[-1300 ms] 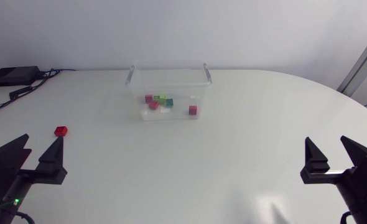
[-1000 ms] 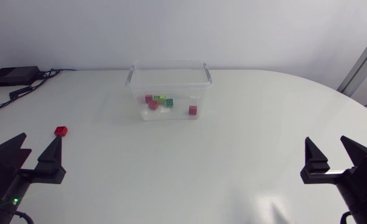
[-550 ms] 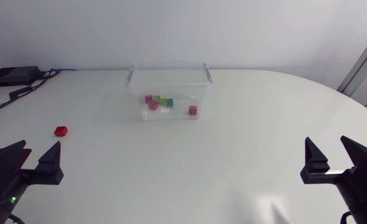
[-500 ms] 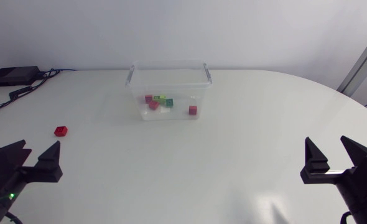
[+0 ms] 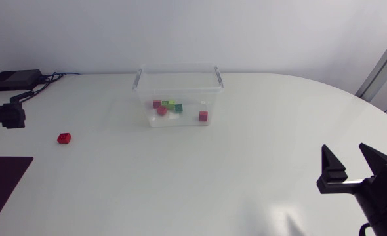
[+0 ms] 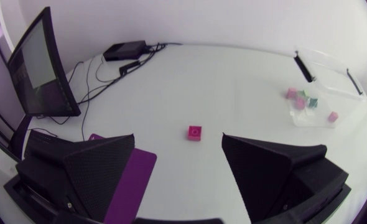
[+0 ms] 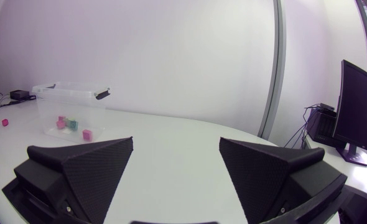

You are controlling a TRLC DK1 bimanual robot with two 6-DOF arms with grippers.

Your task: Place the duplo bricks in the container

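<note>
**Tools.** The left gripper (image 6: 177,180) has its fingers wide apart and holds nothing. It only partly shows from the head camera. The only sign of it there is a black part at the left edge (image 5: 3,116), which I take to be a finger of the left gripper. The right gripper (image 5: 347,172) is also spread and empty, well apart from the container (image 5: 178,92) at about 4 o'clock from it.

**Task items.** One red brick (image 5: 64,137) lies loose on the table (image 5: 259,151), at about 8 o'clock from the container and well clear of it. In the left wrist view the red brick (image 6: 195,133) sits ahead of the gripper, roughly in line with the gap between the fingers. The other bricks (image 5: 169,106) are already inside the clear container.

**Handling (judgement).**
- Expect a small, light block of hard plastic: stiff and not fragile.
- Its side walls look smooth and could slip or squirt out under a skewed pinch.
- Take it across two opposite flat sides, low on the body, with the fingers square to it.
- The fingers are far broader than the brick, so centre it carefully.

**Hard to make out.**
- You cannot read the stud count or the exact turn of the loose brick.
- The bricks in the container overlap behind its walls, so their number is uncertain.
- A dark purple sheet (image 5: 3,183) at the table's near left is cut off by the edge of the head view.
</note>
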